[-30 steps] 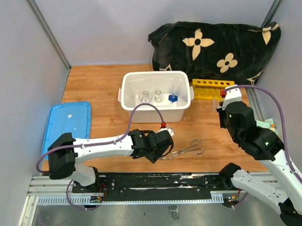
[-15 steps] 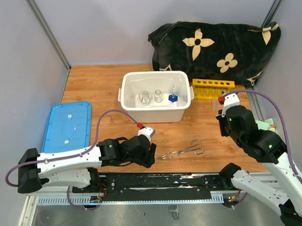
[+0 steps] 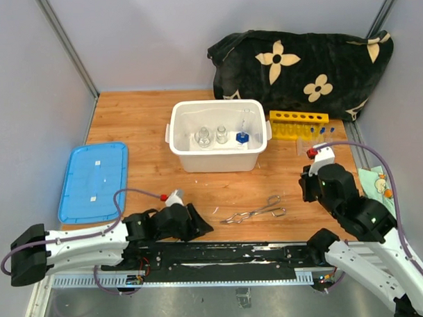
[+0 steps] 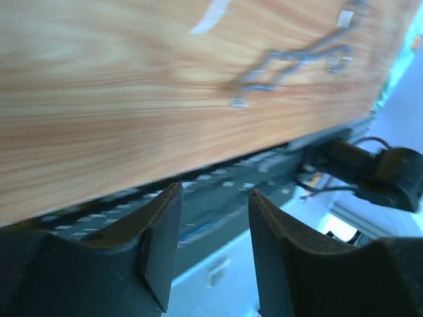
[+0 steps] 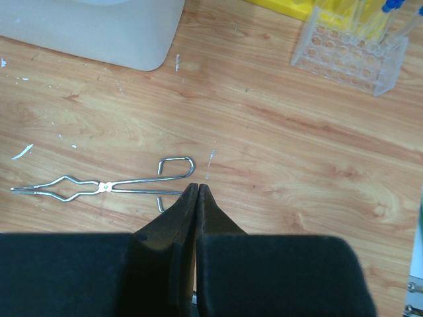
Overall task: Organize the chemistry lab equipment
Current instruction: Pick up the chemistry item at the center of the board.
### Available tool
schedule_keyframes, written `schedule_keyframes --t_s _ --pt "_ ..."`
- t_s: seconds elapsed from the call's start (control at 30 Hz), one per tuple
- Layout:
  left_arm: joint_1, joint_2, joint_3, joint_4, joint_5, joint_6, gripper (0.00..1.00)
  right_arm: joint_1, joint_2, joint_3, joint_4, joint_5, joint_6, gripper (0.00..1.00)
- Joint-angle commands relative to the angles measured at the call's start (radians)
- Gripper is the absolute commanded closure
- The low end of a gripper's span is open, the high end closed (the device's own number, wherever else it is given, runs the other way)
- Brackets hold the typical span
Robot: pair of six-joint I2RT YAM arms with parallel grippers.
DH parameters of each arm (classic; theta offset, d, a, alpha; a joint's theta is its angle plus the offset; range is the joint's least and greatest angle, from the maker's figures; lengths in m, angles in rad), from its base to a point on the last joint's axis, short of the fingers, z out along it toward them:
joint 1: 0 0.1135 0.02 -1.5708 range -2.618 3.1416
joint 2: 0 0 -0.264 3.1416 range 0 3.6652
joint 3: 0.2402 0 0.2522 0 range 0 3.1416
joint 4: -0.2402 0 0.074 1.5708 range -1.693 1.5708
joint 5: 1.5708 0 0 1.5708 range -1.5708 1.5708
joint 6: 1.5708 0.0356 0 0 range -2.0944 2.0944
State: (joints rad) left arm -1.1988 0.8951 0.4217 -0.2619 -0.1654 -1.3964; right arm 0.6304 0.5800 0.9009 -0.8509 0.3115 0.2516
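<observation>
The metal tongs (image 3: 255,212) lie flat on the wooden counter (image 3: 140,119) between the two arms, just ahead of the right jaws, clenched on nothing, and near the left jaws, parted and empty.

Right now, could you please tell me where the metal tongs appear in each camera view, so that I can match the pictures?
Top external: the metal tongs lie low and just right of centre, between the two arms.
Left wrist: the tongs are blurred, at the upper right.
Right wrist: the tongs lie left of centre, tips pointing left.
Shared landmark: the wooden table they rest on, seen in all three views.
</observation>
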Motion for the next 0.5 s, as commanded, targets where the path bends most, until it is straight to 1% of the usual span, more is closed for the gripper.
schedule_keyframes --t_s 0.0,0.07,0.13,0.2,0.3,0.4,0.47 --pt "0.002 -0.109 -0.219 0.229 -0.026 -0.232 0.52 -0.021 -0.119 -0.125 0.132 -0.034 0.022 0.99" --pt "0.002 -0.080 -0.200 0.183 -0.085 -0.159 0.50 -0.020 -0.135 -0.147 0.151 -0.064 0.023 0.99" --pt "0.002 -0.030 -0.191 0.209 -0.097 -0.107 0.49 -0.019 -0.106 -0.132 0.134 -0.108 0.050 0.99" --pt "0.002 0.010 -0.196 0.281 -0.094 -0.064 0.48 -0.019 -0.072 -0.105 0.104 -0.155 0.063 0.99" --pt "0.001 0.042 -0.203 0.376 -0.110 -0.039 0.48 -0.019 -0.056 -0.102 0.088 -0.190 0.067 0.99" --pt "0.004 0.081 -0.211 0.456 -0.131 -0.024 0.47 -0.020 -0.081 -0.112 0.090 -0.189 0.067 0.99" --pt "0.008 0.150 -0.217 0.520 -0.130 -0.015 0.47 -0.020 -0.099 -0.115 0.095 -0.178 0.064 0.99"
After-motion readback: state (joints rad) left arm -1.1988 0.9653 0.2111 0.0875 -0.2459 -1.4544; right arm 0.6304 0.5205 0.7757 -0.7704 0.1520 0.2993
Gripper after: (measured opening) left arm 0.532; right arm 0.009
